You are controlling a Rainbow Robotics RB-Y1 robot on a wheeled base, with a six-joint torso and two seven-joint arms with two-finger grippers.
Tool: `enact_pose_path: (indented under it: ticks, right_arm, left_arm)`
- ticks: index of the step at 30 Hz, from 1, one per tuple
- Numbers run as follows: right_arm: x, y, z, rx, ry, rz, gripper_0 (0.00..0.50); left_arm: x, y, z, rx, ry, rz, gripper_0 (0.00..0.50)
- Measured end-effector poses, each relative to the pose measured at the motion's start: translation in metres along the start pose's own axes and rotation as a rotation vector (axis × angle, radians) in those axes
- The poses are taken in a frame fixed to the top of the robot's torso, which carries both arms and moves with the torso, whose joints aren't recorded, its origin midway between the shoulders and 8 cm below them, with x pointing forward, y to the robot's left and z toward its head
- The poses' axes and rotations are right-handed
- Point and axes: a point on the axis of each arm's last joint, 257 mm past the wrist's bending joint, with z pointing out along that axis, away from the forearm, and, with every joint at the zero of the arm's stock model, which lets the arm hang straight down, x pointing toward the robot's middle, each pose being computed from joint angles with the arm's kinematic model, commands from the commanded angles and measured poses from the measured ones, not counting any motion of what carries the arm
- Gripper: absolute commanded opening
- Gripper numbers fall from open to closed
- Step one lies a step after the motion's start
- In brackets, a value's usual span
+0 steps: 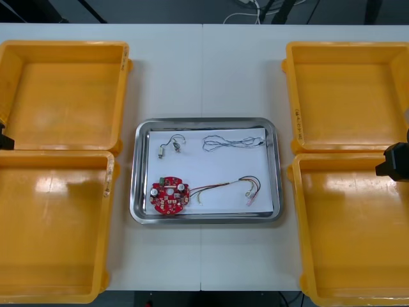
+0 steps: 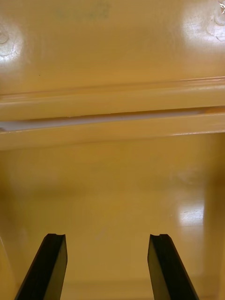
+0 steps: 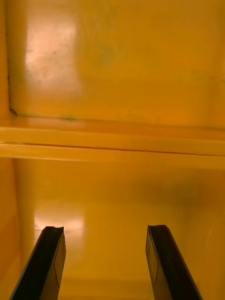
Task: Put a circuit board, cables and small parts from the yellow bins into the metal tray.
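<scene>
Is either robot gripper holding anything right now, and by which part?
Nothing is held: the left gripper and the right gripper are both open, hanging above the yellow bins.

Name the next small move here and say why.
Probably lift the open left gripper and open right gripper clear of the yellow plastic bins and stop: the bins look bare, and the shiny metal tray already holds the round red circuit board, cables and small metal parts.
</scene>
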Motion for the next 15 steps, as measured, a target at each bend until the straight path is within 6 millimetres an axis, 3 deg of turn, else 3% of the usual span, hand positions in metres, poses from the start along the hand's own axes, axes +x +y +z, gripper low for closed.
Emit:
enact_pose_path:
  ticks: [7,15]
  right_arm:
    - [0.000,0.000,0.000,0.000,0.000,0.000,0.500]
    - [0.000,0.000,0.000,0.000,0.000,0.000,0.500]
  left_arm:
    - [0.017,0.011,0.001,0.010,0.022,-0.037,0.500]
    - [0.029,0.008,0.002,0.019,0.037,0.016,0.500]
